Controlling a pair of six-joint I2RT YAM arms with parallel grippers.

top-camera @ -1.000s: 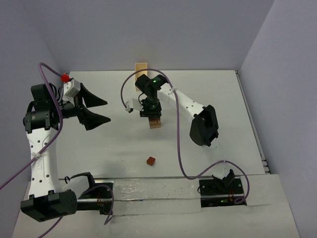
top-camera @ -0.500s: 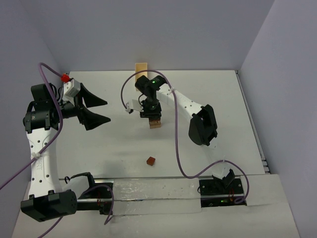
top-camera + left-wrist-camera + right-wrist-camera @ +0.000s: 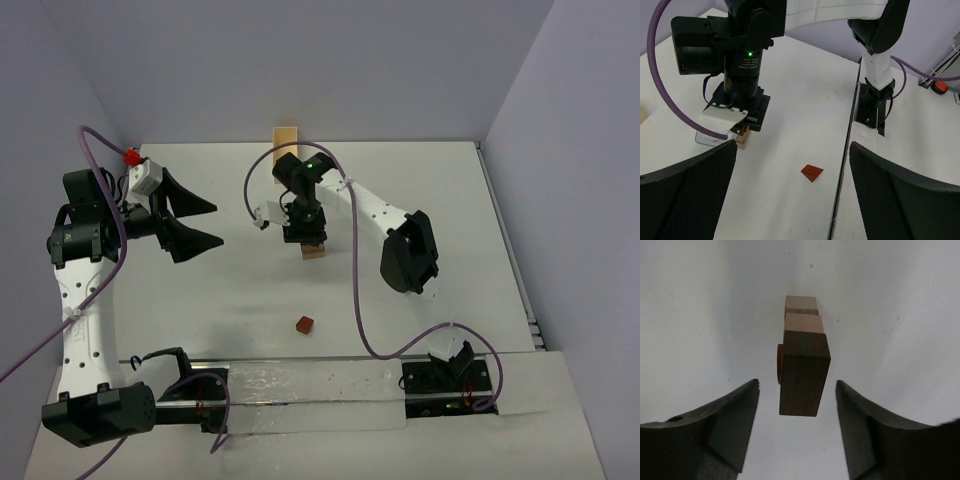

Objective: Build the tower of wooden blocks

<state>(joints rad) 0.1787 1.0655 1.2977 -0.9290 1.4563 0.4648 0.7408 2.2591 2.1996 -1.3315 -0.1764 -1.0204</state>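
Note:
The wood block tower (image 3: 314, 248) stands mid-table, mostly hidden under my right gripper (image 3: 304, 232) in the top view. In the right wrist view the tower (image 3: 804, 367) shows a dark brown top block over tan blocks and a reddish round piece; the right gripper (image 3: 797, 432) is open, its fingers apart on both sides and not touching. A reddish-brown wedge (image 3: 305, 324) lies alone nearer the front; it also shows in the left wrist view (image 3: 812, 173). My left gripper (image 3: 200, 223) is open and empty at the left, high above the table.
A pale wooden box (image 3: 285, 138) stands at the back edge of the table. A purple cable loops by the right arm (image 3: 400, 235). A metal rail (image 3: 300, 385) runs along the front edge.
The right gripper has shifted very slightly over the tower. The left arm and the wedge have not moved.

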